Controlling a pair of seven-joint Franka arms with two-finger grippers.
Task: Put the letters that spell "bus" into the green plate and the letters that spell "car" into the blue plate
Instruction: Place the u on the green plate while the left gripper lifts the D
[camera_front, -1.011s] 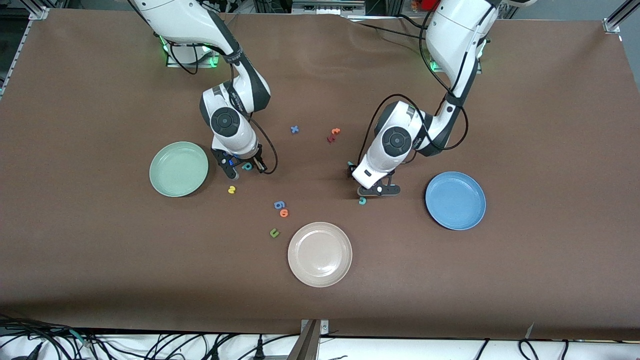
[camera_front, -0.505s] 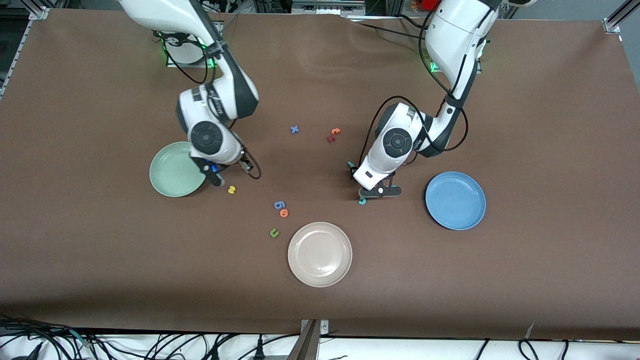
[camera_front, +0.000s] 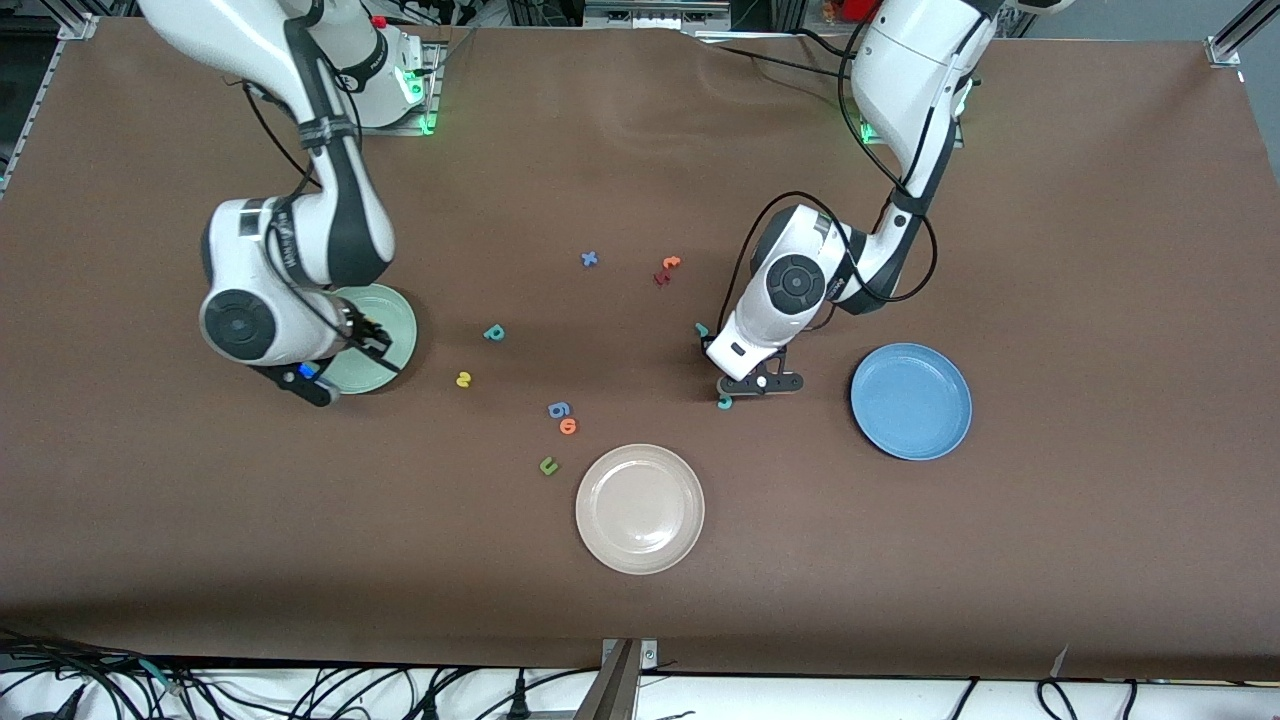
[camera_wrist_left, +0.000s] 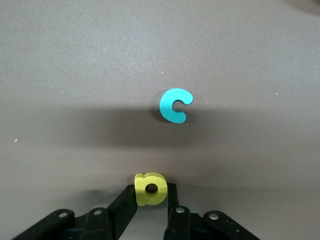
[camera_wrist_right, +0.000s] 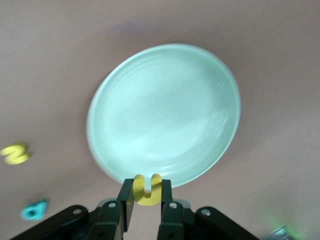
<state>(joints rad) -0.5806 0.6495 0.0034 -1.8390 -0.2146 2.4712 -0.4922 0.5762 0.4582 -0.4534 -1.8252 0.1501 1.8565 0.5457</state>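
Reading the table as a clock face from the front camera, the green plate (camera_front: 392, 322) sits at nine o'clock. The right gripper (camera_wrist_right: 147, 194) hangs over its rim, jaws clamped on the yellow "u" (camera_wrist_right: 147, 190). The right wrist view shows a bare plate under it, so I judge that letter is one release from being the first home.

The rest of "bus" waits on the cloth toward the centre from that plate. That is the teal "b" (camera_front: 493, 332) and, at about seven o'clock of it, the yellow "s" (camera_front: 463, 379).

The blue plate (camera_front: 910, 400) lies between three and four o'clock and is bare too. The left gripper (camera_front: 760, 382) is down low between the centre and that plate. Its jaws press both sides of the yellow "a" (camera_wrist_left: 150, 189), but I cannot tell whether the letter is off the cloth. The teal "c" (camera_front: 724, 402) lies just at the gripper's seven o'clock and the teal "r" (camera_front: 702, 328) at its eleven, both loose.

So no letters are delivered, two are in hand and four remain to fetch.

The white plate (camera_front: 640, 508) at six o'clock is no target. The spare letters around the centre, the blue "6" (camera_front: 558, 409), the orange "o" (camera_front: 568, 426) and the dark green "u" (camera_front: 547, 465), should stay put.
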